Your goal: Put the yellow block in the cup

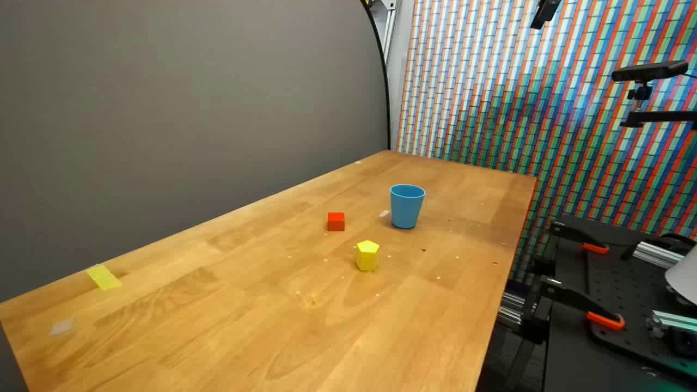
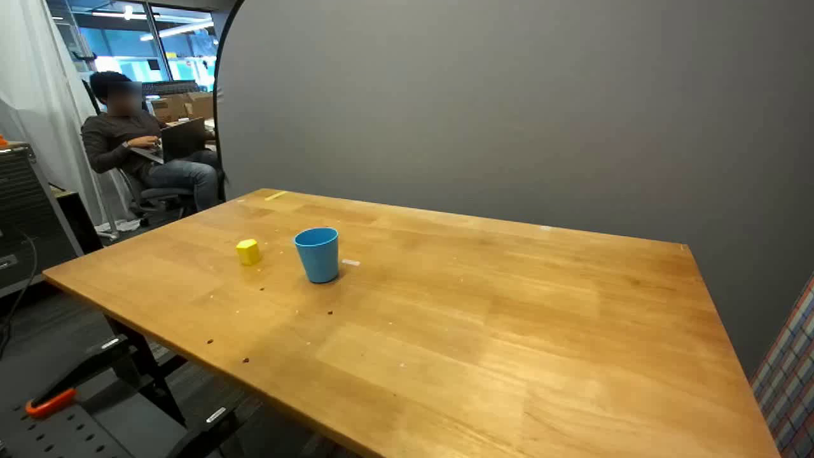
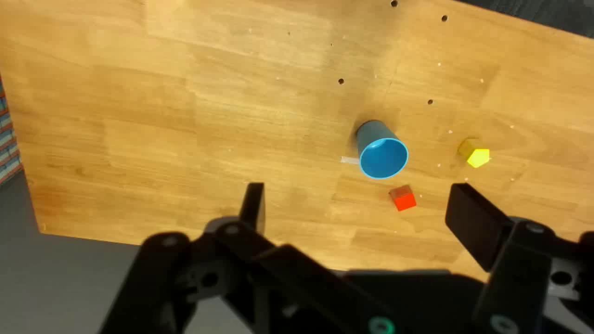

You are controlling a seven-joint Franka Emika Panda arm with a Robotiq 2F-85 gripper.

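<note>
In the wrist view, the black two-fingered gripper [image 3: 361, 213] is held well above the light-brown wooden table [image 3: 139, 139], its fingers spread wide. The bright yellow five-sided block [image 3: 474, 152] is seen standing on the wood, past the tip of that view's right-hand finger; the round blue cup [image 3: 381, 150], upright, and the small red block [image 3: 403, 198] are seen beyond the gap between the fingers.

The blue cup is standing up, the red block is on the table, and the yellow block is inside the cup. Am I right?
Almost! The yellow block isn't inside the blue cup. The wrist view shows it on the table, apart from the cup. The rest is right: the cup is standing up, and the red block is on the table.
</note>
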